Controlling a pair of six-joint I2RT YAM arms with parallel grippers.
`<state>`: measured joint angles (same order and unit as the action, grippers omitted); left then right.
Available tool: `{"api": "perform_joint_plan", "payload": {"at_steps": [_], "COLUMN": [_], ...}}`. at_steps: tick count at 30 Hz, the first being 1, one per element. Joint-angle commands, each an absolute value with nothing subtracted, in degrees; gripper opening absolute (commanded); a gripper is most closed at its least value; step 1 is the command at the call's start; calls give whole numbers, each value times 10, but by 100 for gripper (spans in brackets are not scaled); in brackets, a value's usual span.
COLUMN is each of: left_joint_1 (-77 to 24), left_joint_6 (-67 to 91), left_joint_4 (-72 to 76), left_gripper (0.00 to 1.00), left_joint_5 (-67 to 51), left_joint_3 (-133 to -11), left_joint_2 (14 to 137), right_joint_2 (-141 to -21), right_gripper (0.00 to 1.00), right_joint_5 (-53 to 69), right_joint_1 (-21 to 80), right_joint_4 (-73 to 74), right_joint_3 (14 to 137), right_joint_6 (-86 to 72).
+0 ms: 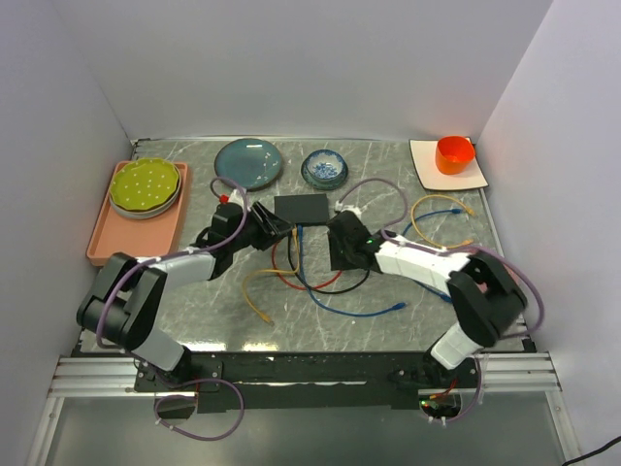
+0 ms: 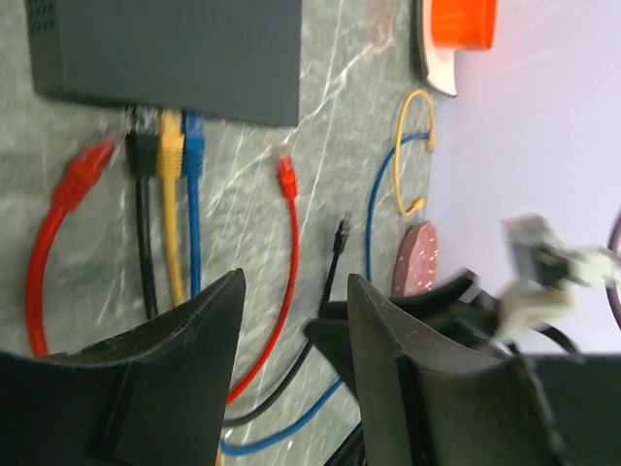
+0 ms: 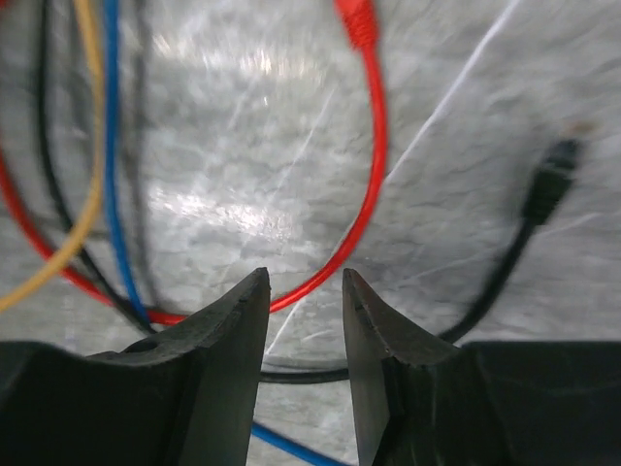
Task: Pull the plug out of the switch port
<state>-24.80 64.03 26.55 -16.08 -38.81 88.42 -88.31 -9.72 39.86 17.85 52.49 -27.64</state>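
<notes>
Our left gripper (image 2: 291, 320) and right gripper (image 3: 304, 320) both gape empty; the flat matte-black switch box (image 1: 302, 207) lies at twelve o'clock between them, so we should pinch its blue plug (image 2: 171, 146) squarely and pull straight toward six.

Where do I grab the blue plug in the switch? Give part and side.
Take the blue plug by its boot, just outside the switch, from above. Its outer side is free; the yellow plug crowds the other, so probably go in narrow.
</notes>
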Motion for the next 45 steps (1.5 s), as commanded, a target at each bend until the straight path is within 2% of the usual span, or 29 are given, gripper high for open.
{"api": "perform_joint_plan", "payload": {"at_steps": [1, 12, 16, 18, 19, 21, 22, 24, 35, 45], "left_joint_1": [-256, -259, -261, -262, -262, -263, -263, -263, -266, -267], "left_joint_6": [625, 626, 633, 634, 634, 632, 630, 628, 635, 632], "left_joint_4": [251, 241, 240, 236, 234, 229, 227, 225, 240, 232], "left_gripper": [53, 53, 53, 53, 53, 53, 53, 53, 53, 53], "left_joint_5": [-134, -106, -98, -97, -95, -94, -93, -91, -91, -83], "left_joint_3": [-364, -328, -313, -310, -309, -310, -310, -311, -304, -299], "left_joint_2": [846, 803, 791, 787, 786, 781, 778, 773, 773, 765], "right_joint_2": [-939, -970, -1001, -1018, -1021, -1025, -1025, -1016, -891, -903], "right_gripper": [44, 46, 42, 34, 25, 16, 7, 0, 0, 0], "right_joint_5": [-110, -106, -82, -82, -85, -91, -94, -105, -311, -502], "right_joint_1": [414, 425, 426, 427, 427, 427, 428, 427, 430, 429], "right_joint_4": [211, 207, 198, 200, 204, 211, 213, 219, 362, 432], "right_joint_3": [574, 545, 555, 559, 561, 558, 555, 551, 621, 702], "right_joint_6": [-294, -324, -331, -330, -329, -326, -326, -323, -273, -216]}}
